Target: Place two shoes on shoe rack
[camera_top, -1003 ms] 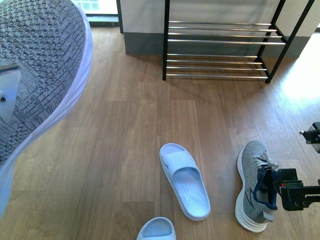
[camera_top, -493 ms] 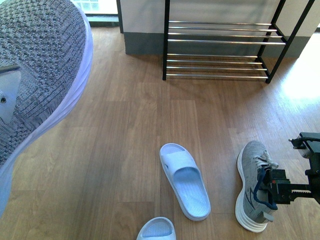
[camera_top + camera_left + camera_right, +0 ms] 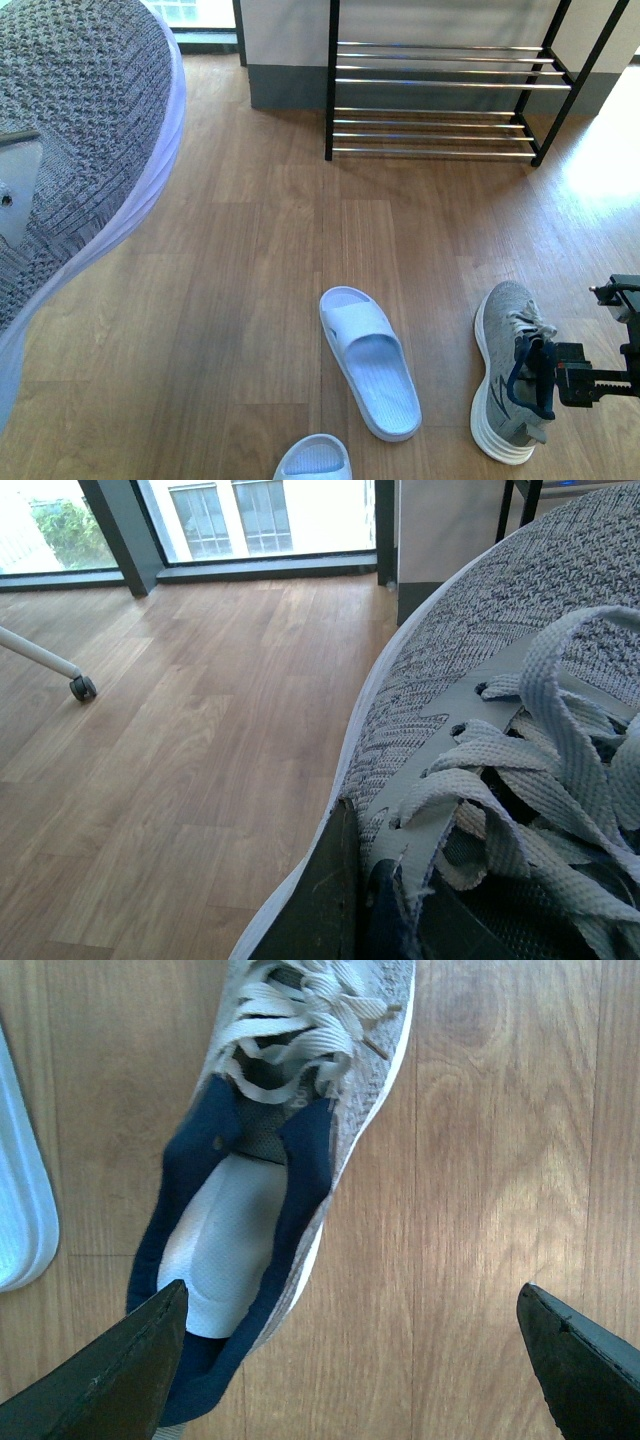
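Note:
One grey knit sneaker [image 3: 80, 150] fills the left of the front view, lifted close to the camera. My left gripper [image 3: 375, 910] is shut on it at the tongue and collar, below the laces [image 3: 520, 770]. The other sneaker [image 3: 505, 370] lies on the floor at the lower right, toe pointing away. My right gripper [image 3: 590, 375] hovers open above its heel. In the right wrist view one finger [image 3: 130, 1370] hangs over the navy collar of this sneaker [image 3: 290, 1110], and the other finger [image 3: 585, 1355] over bare floor. The shoe rack [image 3: 440, 85] stands against the far wall, its bars bare.
A pale blue slipper [image 3: 370, 360] lies on the wooden floor left of the floor sneaker, and a second one [image 3: 315, 460] shows at the bottom edge. A white leg with a caster [image 3: 82, 687] stands near the window.
My right gripper slid left over the floor sneaker's heel, then back slightly right and lower. The held sneaker and left gripper have not moved.

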Robot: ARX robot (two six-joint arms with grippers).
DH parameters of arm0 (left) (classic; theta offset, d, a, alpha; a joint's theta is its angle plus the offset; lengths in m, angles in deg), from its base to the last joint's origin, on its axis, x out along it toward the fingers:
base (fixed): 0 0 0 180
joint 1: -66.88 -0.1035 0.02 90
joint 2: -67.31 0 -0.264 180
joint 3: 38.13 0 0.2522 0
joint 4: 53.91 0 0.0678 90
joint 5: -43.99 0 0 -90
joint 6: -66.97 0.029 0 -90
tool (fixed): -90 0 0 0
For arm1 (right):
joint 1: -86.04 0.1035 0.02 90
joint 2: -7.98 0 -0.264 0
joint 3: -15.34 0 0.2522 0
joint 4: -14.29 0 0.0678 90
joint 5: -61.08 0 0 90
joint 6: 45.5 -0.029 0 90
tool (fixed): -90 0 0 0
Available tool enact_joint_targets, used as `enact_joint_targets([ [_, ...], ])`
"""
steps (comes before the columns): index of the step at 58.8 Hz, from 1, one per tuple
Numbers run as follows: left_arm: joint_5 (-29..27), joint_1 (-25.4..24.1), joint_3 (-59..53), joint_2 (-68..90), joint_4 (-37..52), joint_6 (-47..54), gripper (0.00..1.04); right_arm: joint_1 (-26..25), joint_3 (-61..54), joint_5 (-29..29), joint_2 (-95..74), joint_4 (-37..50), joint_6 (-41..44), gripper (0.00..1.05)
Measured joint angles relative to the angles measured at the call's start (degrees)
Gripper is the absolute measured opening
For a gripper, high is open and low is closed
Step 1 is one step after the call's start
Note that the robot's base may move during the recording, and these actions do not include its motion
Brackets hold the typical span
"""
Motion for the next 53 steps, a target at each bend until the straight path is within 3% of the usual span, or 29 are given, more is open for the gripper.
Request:
enact_joint_targets([
  [53,0.0,0.0,0.0,0.0,0.0,0.0,0.02,0.8,13.6,-3.2,-12.2,0.0,-4.7,0.95],
])
